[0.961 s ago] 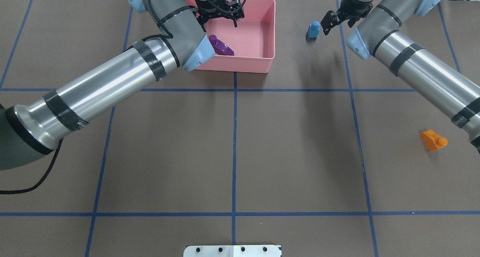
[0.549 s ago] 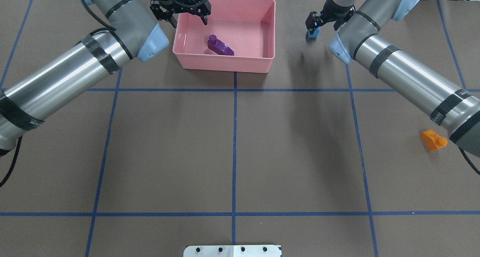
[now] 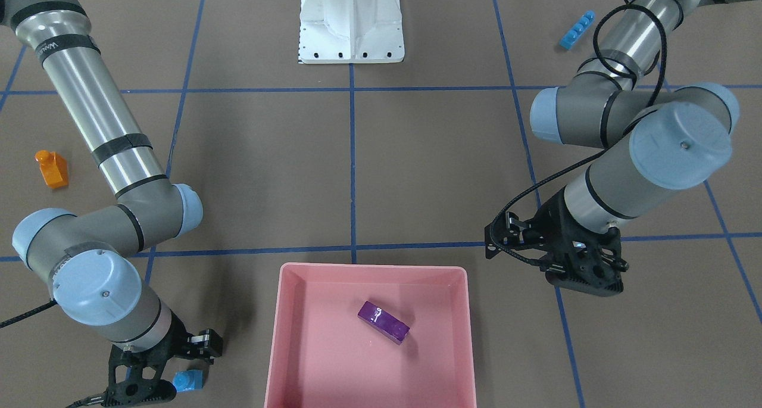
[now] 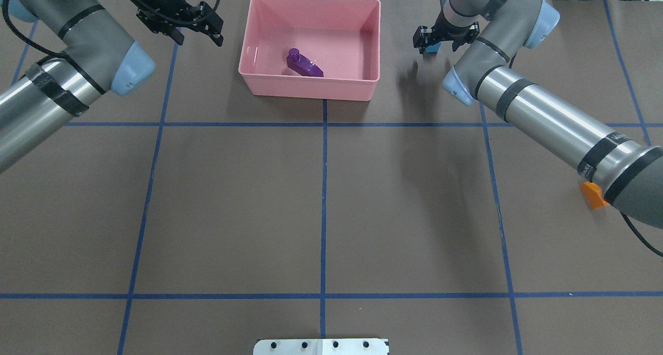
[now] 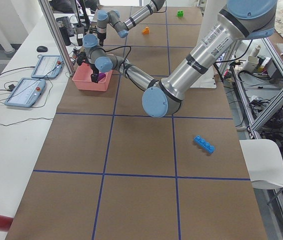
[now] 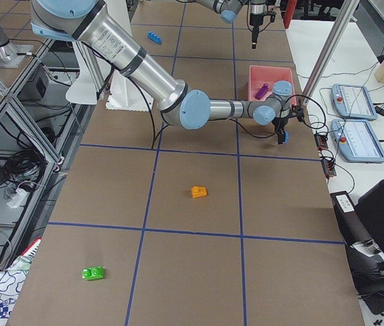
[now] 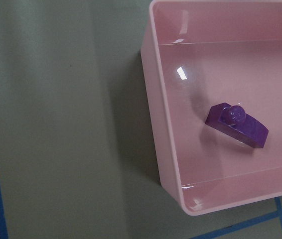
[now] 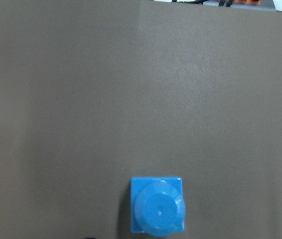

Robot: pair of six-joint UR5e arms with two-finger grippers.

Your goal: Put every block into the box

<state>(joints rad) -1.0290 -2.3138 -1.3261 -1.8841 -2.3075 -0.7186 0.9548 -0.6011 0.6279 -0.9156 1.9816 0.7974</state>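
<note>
A black band point(image 3: 52, 43) on the right arm point(image 3: 89, 104) carries white capitals that seem to begin "WAN"; the rest is too small to tell. White lettering also shows on a band of that arm in the overhead view, unreadable. Dark print runs along the left arm's point(image 5: 201, 55) silver tube in the left side view, too small to read.

Overhead and front-facing cameras look steeply down from opposite sides, sharing the box point(image 4: 311, 89); wrist cameras look down closely.
</note>
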